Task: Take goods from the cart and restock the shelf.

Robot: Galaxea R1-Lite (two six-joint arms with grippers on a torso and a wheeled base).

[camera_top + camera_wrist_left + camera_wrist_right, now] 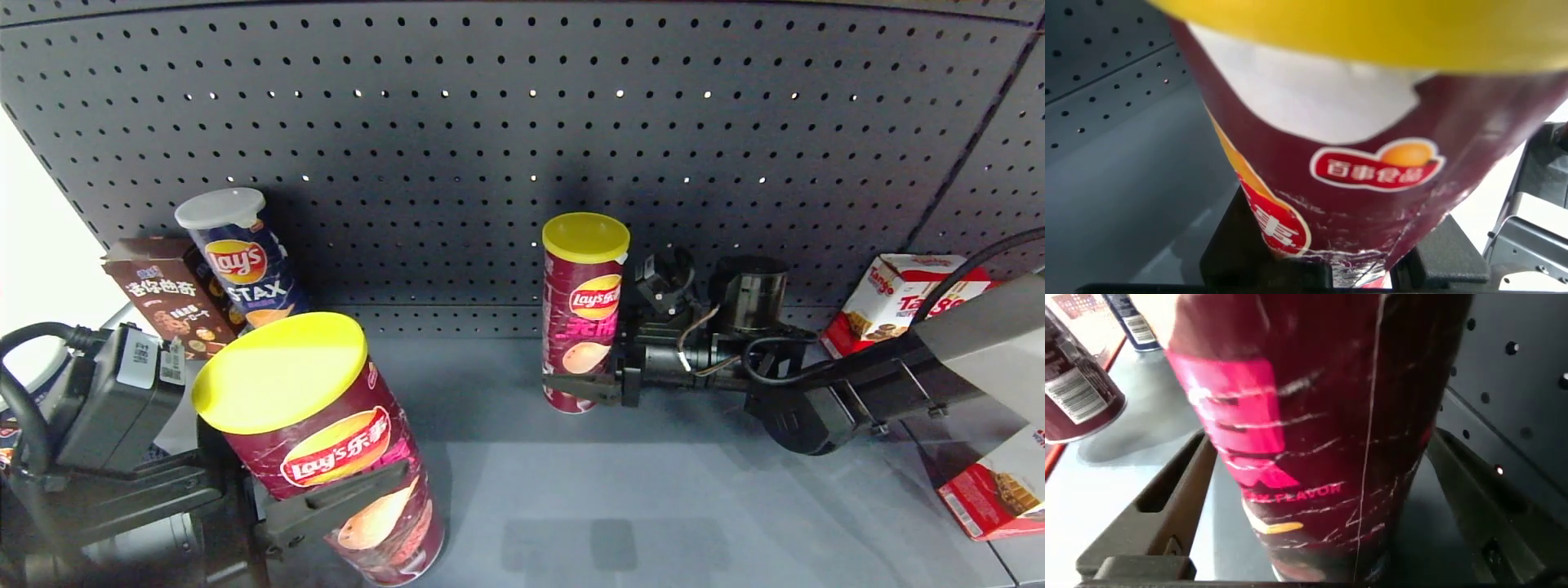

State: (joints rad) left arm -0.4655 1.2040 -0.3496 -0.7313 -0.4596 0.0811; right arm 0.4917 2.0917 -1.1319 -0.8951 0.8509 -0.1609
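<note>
My left gripper (pixel 339 494) is shut on a maroon chip can with a yellow lid (pixel 318 425), held tilted at the shelf's front left. In the left wrist view the can (pixel 1355 163) sits between the dark pads (pixel 1245 253). A second maroon chip can (pixel 584 310) with a yellow lid stands upright mid-shelf near the pegboard. My right gripper (pixel 584 382) is open around its lower part, coming from the right. In the right wrist view a finger (pixel 1151 510) lies on each side of that can (pixel 1323 433) with a small gap.
A blue chip can with a white lid (pixel 237 261) and a brown cookie box (pixel 159 294) stand at the back left. Red-and-white wafer boxes sit at the back right (pixel 894 302) and front right (pixel 996 490). The grey shelf floor (pixel 620 490) lies bare in front of the middle can.
</note>
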